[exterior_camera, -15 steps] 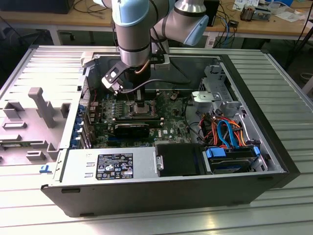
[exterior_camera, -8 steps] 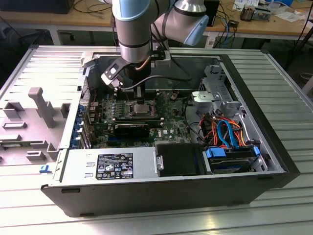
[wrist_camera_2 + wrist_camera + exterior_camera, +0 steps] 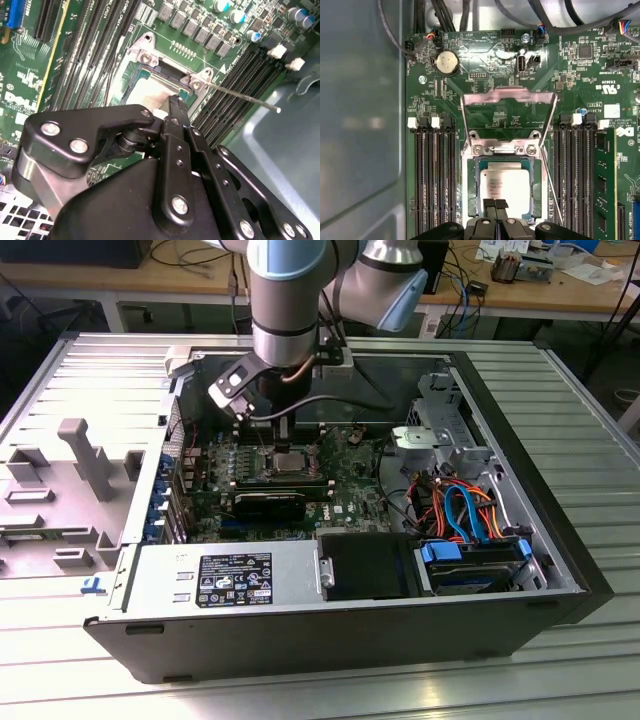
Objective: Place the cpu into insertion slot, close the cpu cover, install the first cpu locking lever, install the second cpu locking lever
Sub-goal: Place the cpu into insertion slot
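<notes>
The cpu [image 3: 507, 184] lies flat in the insertion slot [image 3: 505, 149] on the green board, its pale silvery top facing up. Beyond the slot the cpu cover [image 3: 508, 94] stands swung open, a thin silver frame with a window. My gripper [image 3: 495, 204] hangs just over the cpu's near edge with its fingertips pressed together and nothing between them. In the second wrist view the gripper [image 3: 175, 104] tip sits at the slot's edge beside the cpu [image 3: 148, 93]. A thin locking lever [image 3: 240, 96] sticks out sideways, unlatched. In the exterior view the gripper [image 3: 285, 443] hangs over the slot [image 3: 291, 463].
Long black memory slots [image 3: 432, 175] flank the socket on both sides, with one green module [image 3: 605, 185] fitted. A coin battery [image 3: 446, 63] and cables lie beyond the cover. The grey power supply [image 3: 225, 580], drive bay [image 3: 470, 565] and coloured cables [image 3: 455, 505] fill the case front and the exterior view's right.
</notes>
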Tool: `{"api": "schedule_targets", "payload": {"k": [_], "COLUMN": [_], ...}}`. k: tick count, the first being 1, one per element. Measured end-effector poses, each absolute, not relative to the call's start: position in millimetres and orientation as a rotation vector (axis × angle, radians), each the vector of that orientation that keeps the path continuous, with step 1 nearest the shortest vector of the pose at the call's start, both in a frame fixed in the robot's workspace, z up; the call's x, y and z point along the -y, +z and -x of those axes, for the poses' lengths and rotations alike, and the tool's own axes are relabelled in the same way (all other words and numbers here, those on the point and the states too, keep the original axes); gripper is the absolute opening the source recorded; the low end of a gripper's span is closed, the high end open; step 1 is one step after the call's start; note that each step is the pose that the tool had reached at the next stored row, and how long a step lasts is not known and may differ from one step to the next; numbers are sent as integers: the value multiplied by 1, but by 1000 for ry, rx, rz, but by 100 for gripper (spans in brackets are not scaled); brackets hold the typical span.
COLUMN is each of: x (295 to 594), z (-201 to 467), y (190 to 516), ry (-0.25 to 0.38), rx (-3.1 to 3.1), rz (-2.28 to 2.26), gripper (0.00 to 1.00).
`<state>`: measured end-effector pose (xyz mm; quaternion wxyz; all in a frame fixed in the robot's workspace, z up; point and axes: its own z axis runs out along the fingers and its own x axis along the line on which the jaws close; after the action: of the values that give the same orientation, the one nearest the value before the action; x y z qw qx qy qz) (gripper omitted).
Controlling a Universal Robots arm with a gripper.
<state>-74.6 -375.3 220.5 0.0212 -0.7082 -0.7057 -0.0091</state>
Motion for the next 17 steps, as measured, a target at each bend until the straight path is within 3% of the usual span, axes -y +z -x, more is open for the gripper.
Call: {"api": "schedule_targets", "payload": {"k": [17], "x": [387], "z": [65], "y": [225], "ry": [-8], "rx": [2220], "rz": [2140], "gripper": [11]}}
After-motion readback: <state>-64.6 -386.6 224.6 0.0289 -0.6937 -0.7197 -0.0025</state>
